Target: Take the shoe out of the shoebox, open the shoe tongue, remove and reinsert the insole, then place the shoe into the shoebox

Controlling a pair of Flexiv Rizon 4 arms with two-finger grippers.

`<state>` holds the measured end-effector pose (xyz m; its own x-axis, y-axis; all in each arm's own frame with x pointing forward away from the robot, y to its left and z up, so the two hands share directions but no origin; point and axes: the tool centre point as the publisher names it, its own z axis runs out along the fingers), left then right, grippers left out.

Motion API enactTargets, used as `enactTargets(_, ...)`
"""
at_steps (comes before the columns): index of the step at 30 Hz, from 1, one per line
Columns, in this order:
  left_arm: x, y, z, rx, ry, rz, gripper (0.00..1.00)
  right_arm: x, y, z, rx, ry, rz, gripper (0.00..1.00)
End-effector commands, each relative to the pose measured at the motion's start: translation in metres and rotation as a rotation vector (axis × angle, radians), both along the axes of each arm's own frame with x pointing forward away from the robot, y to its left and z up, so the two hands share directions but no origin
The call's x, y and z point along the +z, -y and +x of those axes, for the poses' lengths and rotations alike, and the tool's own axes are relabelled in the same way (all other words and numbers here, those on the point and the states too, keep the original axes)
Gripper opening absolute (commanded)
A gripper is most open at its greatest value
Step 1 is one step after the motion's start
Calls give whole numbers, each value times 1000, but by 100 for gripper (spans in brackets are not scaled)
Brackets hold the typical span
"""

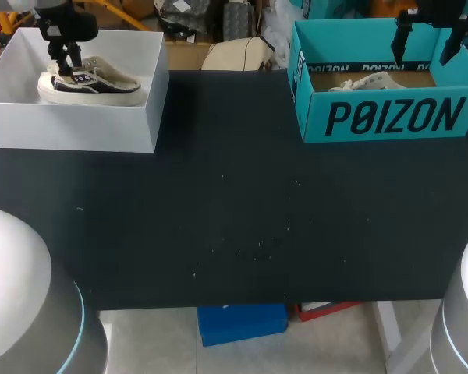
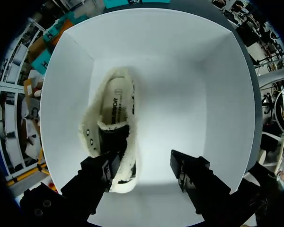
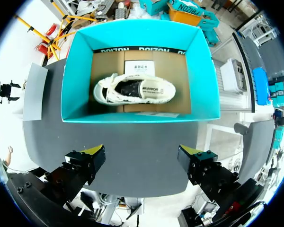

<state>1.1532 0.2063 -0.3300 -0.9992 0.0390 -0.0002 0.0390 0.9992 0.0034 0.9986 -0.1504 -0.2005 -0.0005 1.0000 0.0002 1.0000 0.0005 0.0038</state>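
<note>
White shoebox (image 1: 78, 126), far left, holds the shoe (image 1: 90, 82). My left gripper (image 2: 144, 165) straddles its collar, fingers spread, clamping nothing. My right gripper (image 3: 142, 153) hangs open. I judge removal pending.

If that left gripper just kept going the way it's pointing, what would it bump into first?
Most likely the shoe: one finger of the open left gripper is right at its fleecy rim, the other over the white box's bare floor. Depth is hard to judge.
</note>
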Motion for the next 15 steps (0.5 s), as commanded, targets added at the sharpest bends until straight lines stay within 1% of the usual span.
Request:
enactTargets(1,-18,4,17,-7,-55,6,62,0,0,0,0,-1,0,100)
enactTargets(2,-21,5,19,-10,-58,9,60,0,0,0,0,-1,0,100)
enactTargets(4,-25,8,20,-18,-65,8,47,0,0,0,0,-1,0,100)
enactTargets(6,-30,11,21,-25,-71,9,41,0,0,0,0,-1,0,100)
enactTargets(11,-45,17,21,-31,-87,7,44,0,0,0,0,-1,0,100)
enactTargets(15,-58,21,24,-28,-91,4,43,0,0,0,0,-1,0,100)
